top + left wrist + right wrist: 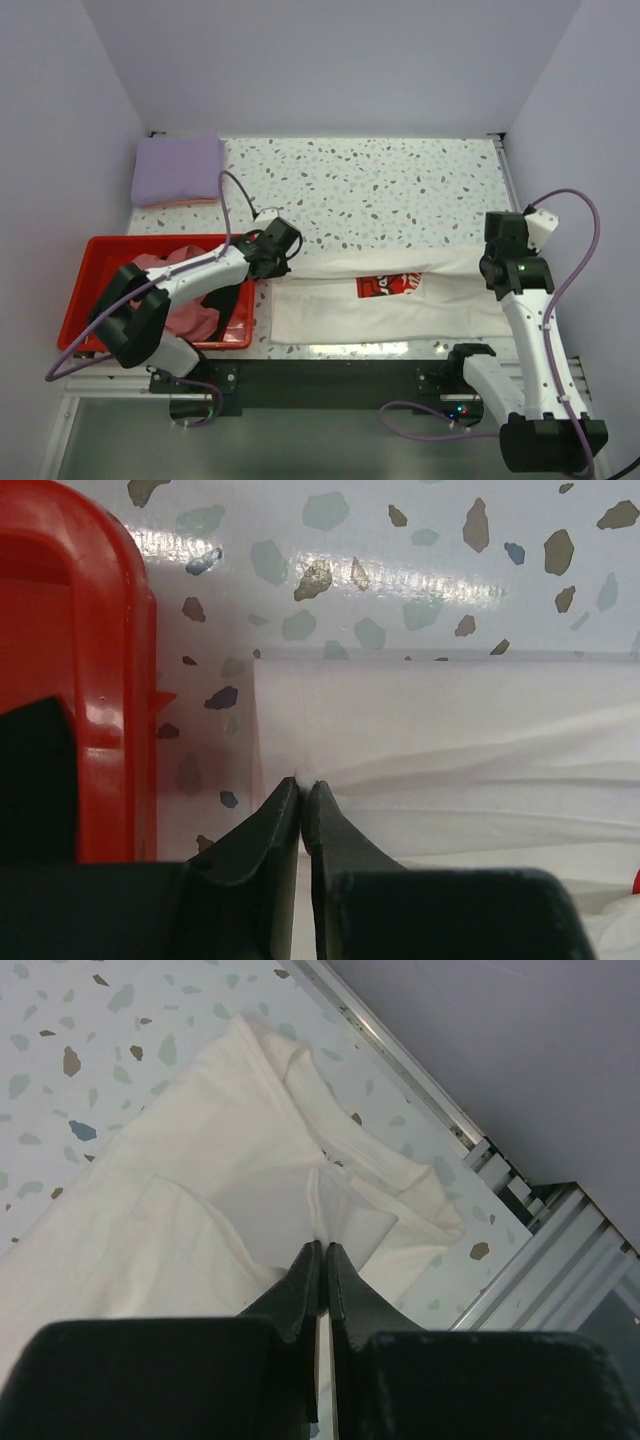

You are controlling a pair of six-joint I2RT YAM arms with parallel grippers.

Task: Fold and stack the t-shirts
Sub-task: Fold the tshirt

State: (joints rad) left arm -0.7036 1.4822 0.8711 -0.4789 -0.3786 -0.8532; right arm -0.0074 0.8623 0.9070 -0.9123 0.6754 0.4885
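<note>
The cream-white t-shirt point(380, 305) with a red chest print point(388, 286) lies stretched across the table's front, its far edge folded over. My left gripper point(283, 240) is shut on the shirt's left end point(420, 750), a tuft of cloth pinched at the fingertips point(305, 777). My right gripper point(497, 262) is shut on a fold at the shirt's right end point(240, 1190). A folded lavender t-shirt point(178, 170) lies at the back left. Pink point(190, 318) and black point(232, 305) t-shirts lie in the red tray point(100, 250).
The red tray's rim point(95, 660) is close to the left of my left gripper. The table's metal edge rail point(420, 1070) runs just right of my right gripper. Speckled tabletop point(380, 190) stretches behind the shirt.
</note>
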